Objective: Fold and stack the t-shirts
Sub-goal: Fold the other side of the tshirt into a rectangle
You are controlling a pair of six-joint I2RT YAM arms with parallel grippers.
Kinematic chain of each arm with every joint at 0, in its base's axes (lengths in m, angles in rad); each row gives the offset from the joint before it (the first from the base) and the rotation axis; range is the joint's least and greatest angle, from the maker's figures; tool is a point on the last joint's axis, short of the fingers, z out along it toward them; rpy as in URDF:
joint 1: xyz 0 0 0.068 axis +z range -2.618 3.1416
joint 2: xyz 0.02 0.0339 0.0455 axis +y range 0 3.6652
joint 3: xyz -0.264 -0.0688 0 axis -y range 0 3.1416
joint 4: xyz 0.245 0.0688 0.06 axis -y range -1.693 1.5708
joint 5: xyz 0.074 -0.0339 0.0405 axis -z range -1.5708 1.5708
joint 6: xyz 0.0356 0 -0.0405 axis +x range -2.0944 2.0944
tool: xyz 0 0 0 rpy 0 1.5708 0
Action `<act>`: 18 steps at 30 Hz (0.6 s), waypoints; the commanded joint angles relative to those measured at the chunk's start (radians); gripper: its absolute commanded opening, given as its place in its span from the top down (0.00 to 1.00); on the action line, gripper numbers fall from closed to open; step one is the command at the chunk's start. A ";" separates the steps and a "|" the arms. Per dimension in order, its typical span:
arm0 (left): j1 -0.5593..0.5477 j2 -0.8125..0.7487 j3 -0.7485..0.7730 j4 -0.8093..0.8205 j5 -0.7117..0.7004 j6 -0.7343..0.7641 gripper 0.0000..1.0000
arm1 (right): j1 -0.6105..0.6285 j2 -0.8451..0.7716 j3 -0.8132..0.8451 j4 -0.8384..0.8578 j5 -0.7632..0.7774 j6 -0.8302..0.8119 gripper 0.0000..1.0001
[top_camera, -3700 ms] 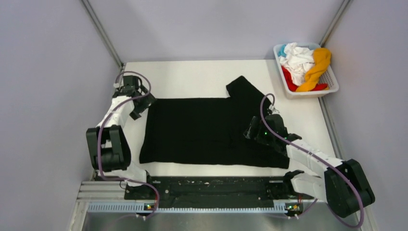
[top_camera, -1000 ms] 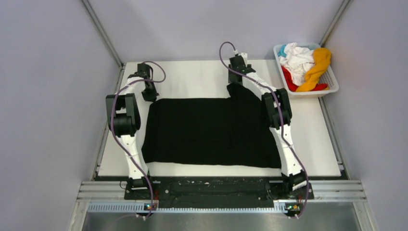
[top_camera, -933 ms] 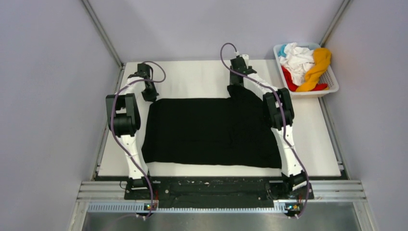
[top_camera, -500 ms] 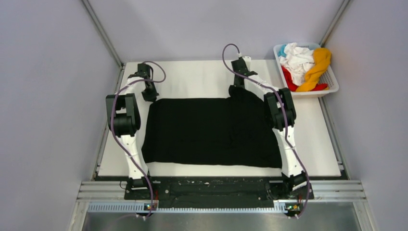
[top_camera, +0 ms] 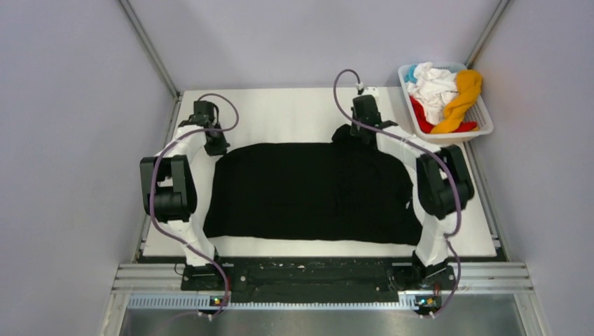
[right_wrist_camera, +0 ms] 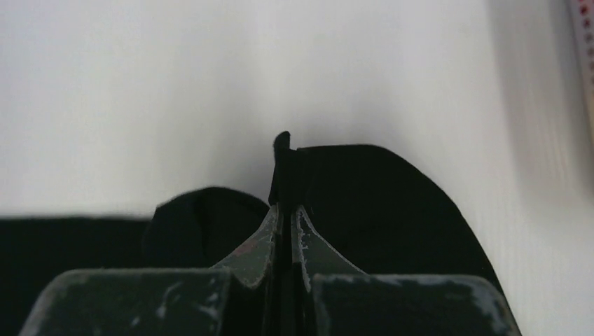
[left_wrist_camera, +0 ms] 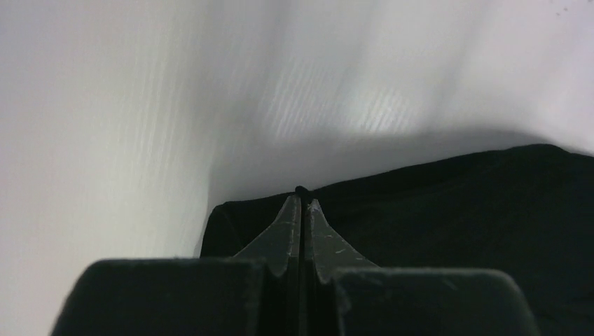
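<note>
A black t-shirt point(top_camera: 308, 192) lies spread over the white table point(top_camera: 280, 112). My left gripper point(top_camera: 216, 145) is shut on its far left corner; in the left wrist view the gripper point(left_wrist_camera: 302, 199) pinches the edge of the black cloth point(left_wrist_camera: 455, 210). At the shirt's far right part my right gripper point(top_camera: 363, 131) is shut on a raised fold, and the right wrist view shows the gripper point(right_wrist_camera: 286, 210) closed with black cloth point(right_wrist_camera: 378, 203) poking up between the tips. White point(top_camera: 434, 82), orange-yellow point(top_camera: 462, 94), red point(top_camera: 422, 115) and light blue point(top_camera: 411, 72) t-shirts lie crumpled in the basket.
The white slatted basket point(top_camera: 488, 123) stands at the table's far right corner, close to my right wrist. Grey walls close in the table on three sides. A bare strip of table runs behind the black shirt and another along its right.
My right gripper has moved toward the table's far side and shut on the shirt's far right part, bunching the cloth there. Both elbows have swung outward. The left gripper has shut on its corner.
</note>
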 commanded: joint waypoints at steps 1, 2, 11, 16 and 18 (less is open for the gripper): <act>-0.024 -0.153 -0.100 0.072 -0.031 -0.039 1.00 | 0.046 -0.318 -0.213 0.087 -0.018 -0.026 1.00; -0.026 -0.179 -0.122 0.077 -0.035 -0.044 1.00 | 0.053 -0.367 -0.252 0.083 -0.023 -0.023 1.00; -0.034 -0.509 -0.366 0.111 -0.128 -0.116 1.00 | 0.136 -0.796 -0.498 -0.072 -0.018 0.001 1.00; -0.033 -0.671 -0.511 0.153 -0.185 -0.160 1.00 | 0.145 -0.970 -0.610 -0.145 -0.059 0.035 1.00; -0.034 -0.707 -0.555 0.193 -0.180 -0.155 1.00 | 0.147 -1.011 -0.641 -0.169 -0.068 0.045 1.00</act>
